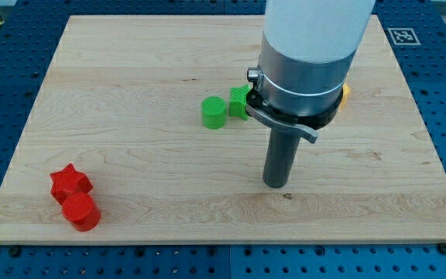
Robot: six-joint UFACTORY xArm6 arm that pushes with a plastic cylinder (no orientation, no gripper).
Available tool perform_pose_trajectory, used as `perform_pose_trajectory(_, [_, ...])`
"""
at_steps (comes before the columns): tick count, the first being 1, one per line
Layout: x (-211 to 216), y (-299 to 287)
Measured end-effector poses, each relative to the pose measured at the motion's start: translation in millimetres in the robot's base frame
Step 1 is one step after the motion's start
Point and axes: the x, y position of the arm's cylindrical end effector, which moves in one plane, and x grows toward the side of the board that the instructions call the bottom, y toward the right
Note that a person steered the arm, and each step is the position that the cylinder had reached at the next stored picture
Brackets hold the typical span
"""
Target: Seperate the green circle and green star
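Note:
The green circle point(214, 112) is a short green cylinder near the middle of the wooden board point(130, 93). The green star point(239, 101) lies just to its right and a little nearer the view's top, very close to it and partly hidden behind the arm. My tip point(276, 184) rests on the board below and to the right of both green blocks, well apart from them.
A red star point(70, 182) and a red circle point(80, 211) sit together at the view's bottom left. A yellow block point(345, 93) peeks out behind the arm at the right. The large arm body point(308, 46) hides the board's upper middle-right.

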Motion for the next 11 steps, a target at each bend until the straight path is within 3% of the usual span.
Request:
perform_pose_trajectory(1, [-0.6,0.0])
perform_pose_trajectory(7, [-95.8,-0.2])
perform_pose_trajectory(10, [-124.7,-91.3])
perform_pose_trajectory(11, [-115.4,-77.2])
